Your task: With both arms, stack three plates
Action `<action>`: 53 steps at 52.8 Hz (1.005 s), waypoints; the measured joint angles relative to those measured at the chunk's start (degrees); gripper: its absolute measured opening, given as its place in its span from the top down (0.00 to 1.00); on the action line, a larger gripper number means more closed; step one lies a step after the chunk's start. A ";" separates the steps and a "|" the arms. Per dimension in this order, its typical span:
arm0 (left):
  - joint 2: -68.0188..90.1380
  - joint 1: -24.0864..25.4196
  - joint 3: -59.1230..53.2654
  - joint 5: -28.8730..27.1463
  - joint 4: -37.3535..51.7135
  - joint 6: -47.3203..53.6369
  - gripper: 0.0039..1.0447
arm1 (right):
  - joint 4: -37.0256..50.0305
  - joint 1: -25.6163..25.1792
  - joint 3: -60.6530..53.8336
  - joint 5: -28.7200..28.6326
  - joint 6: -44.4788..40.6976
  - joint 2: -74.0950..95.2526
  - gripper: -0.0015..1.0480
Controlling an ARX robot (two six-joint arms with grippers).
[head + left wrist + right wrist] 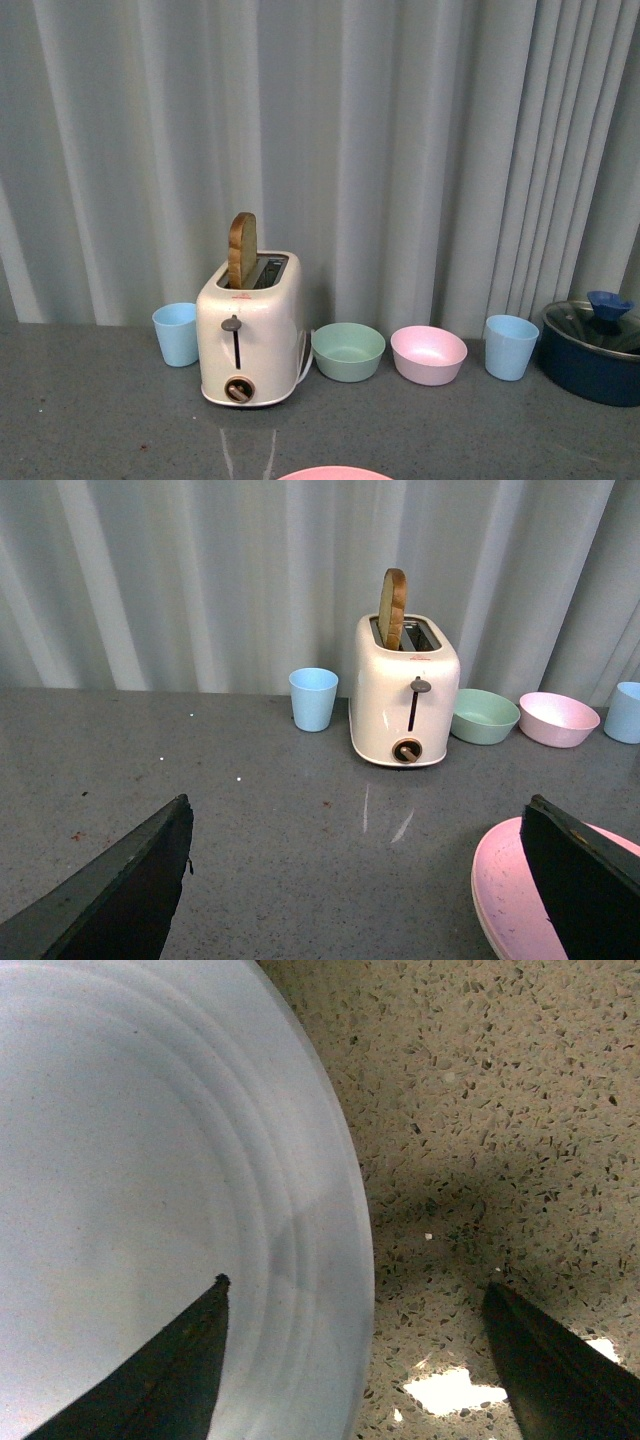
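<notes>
The right hand [355, 1360] is standing wide apart and straddling the rim of the light blue plate [130, 1160]. One of its dark fingers [170, 1370] is hanging over the plate's inner surface while the other is hanging over the speckled bench [500, 1110] just outside the rim. Whether either finger is touching the plate cannot be told. The plate is lying flat on the bench, and a shadow is falling across the stone beside it.

The left hand [350, 900] is also spread apart and gripping nothing, with bare grey bench showing between its two fingers. The pink plate [510, 900] is lying flat on the bench beside one of those fingers, which is covering part of its far rim. In the front view only a sliver of this plate is peeking in at the near edge, well apart from the things at the back.

Along the back of the bench a cream toaster [250, 330] is standing upright with a slice of bread [242, 250] sticking up from one slot. The left blue cup [176, 334] is sitting just beside it on one side. On the other side the green bowl [348, 351], the pink bowl [428, 354] and the right blue cup [510, 346] are lining up in turn. A dark blue pot [592, 355] with a glass lid is standing beyond them. A pale curtain [420, 150] is hanging behind everything.
</notes>
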 joint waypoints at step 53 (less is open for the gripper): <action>0.00 0.00 0.00 0.00 0.00 0.00 0.06 | -8.28 -3.02 0.83 -3.78 1.70 -19.58 0.97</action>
